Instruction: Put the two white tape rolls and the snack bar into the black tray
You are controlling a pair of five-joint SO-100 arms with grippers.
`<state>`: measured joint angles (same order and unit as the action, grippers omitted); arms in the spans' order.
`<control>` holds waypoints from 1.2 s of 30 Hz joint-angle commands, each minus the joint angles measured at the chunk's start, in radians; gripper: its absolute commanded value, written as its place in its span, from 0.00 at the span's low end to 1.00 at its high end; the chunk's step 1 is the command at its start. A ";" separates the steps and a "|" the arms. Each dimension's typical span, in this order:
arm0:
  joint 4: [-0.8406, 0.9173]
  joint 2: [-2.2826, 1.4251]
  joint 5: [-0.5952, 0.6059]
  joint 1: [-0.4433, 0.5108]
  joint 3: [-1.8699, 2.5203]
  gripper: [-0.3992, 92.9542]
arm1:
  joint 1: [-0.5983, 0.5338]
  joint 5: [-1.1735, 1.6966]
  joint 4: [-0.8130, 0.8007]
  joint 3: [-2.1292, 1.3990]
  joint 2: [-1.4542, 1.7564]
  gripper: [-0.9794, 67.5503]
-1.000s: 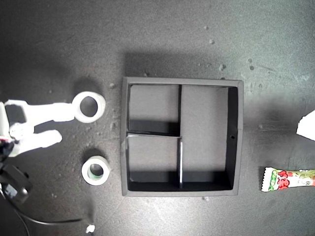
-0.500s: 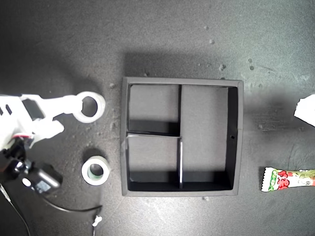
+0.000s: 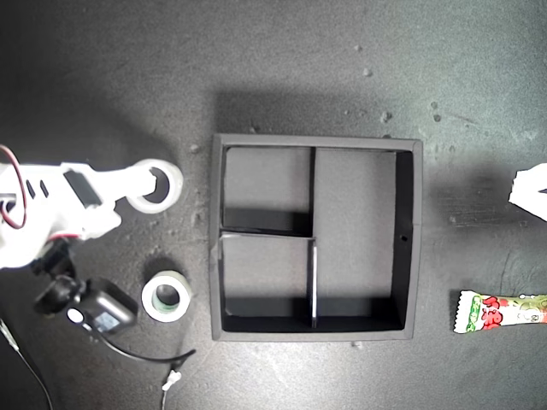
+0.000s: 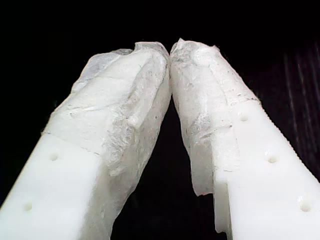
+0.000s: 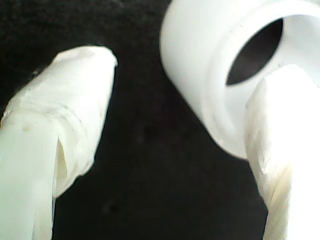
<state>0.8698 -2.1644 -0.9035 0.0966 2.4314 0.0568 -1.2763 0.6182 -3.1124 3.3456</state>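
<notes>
White roll (image 3: 155, 185) sits off the tray's (image 3: 408, 239) left wall in the exterior view; second gripper (image 3: 128, 202) spread wide, one finger through its hole. Second wrist view: roll (image 5: 235, 65) rigid, light, smooth; pinch the wall. First wrist view: first gripper (image 4: 170, 51) closed, empty.

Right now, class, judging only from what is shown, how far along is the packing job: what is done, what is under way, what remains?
Done: nothing; the black tray is empty. Under way: my second gripper is open, one finger reaching into the hole of the plain white tape roll. Left: that roll, the green-cored tape roll and the snack bar, all outside the tray.
</notes>
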 commanded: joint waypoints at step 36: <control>0.692 0.618 0.146 -0.104 -1.331 0.01 | -0.118 0.704 -0.031 0.669 -0.436 0.05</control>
<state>1.5232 -1.6214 -0.7701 -0.0276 1.2778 -0.0031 -0.6167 0.5691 -2.6615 3.0802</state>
